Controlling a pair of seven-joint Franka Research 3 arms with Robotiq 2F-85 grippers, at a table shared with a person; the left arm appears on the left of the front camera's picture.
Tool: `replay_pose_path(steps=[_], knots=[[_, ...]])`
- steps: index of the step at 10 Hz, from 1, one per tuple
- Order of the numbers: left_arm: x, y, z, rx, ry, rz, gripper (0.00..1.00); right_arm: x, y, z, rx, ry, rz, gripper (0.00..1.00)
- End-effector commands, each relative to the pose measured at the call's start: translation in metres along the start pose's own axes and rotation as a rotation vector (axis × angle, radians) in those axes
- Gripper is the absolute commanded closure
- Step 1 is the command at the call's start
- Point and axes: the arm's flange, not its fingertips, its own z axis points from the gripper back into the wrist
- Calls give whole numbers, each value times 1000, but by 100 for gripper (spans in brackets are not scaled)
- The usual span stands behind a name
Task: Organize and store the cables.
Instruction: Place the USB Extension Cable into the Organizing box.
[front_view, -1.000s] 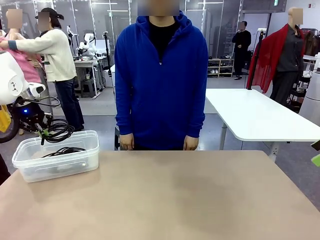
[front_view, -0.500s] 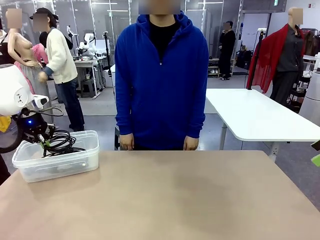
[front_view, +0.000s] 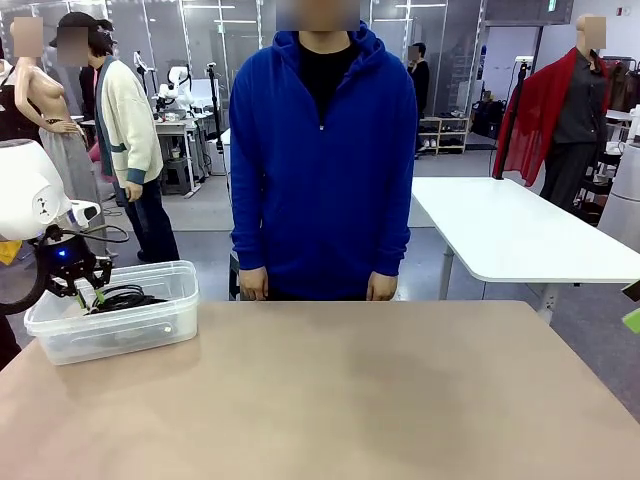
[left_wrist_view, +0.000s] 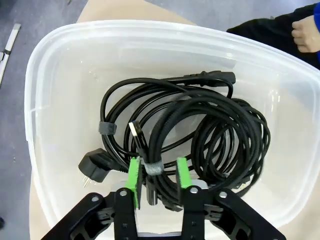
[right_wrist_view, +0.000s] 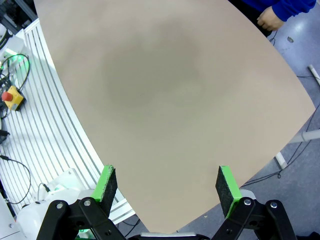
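Table (front_view: 330, 390): tan, bare beyond the tub. Tub (front_view: 150, 325): clear plastic, on table's left far corner. Cables (left_wrist_view: 200, 130): black coils inside tub. Left end effector (left_wrist_view: 156, 172): spread, fingers straddling one cable, above tub. Right end effector (right_wrist_view: 167, 182): spread wide, over table.

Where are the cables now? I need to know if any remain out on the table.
The cables lie coiled in the clear plastic bin at the table's far left corner, beneath the left gripper.
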Motion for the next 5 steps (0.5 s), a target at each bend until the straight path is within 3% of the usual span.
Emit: replay_pose_path(steps=[1,3,5], knots=[[-5,3,2,17,-43,23,25,1,0,-1,2,-7,1,0],[-7,5,8,13,-55,22,0,1,0,-1,2,-7,1,0],[-10,4,13,20,-65,7,0,1,0,-1,2,-7,1,0]])
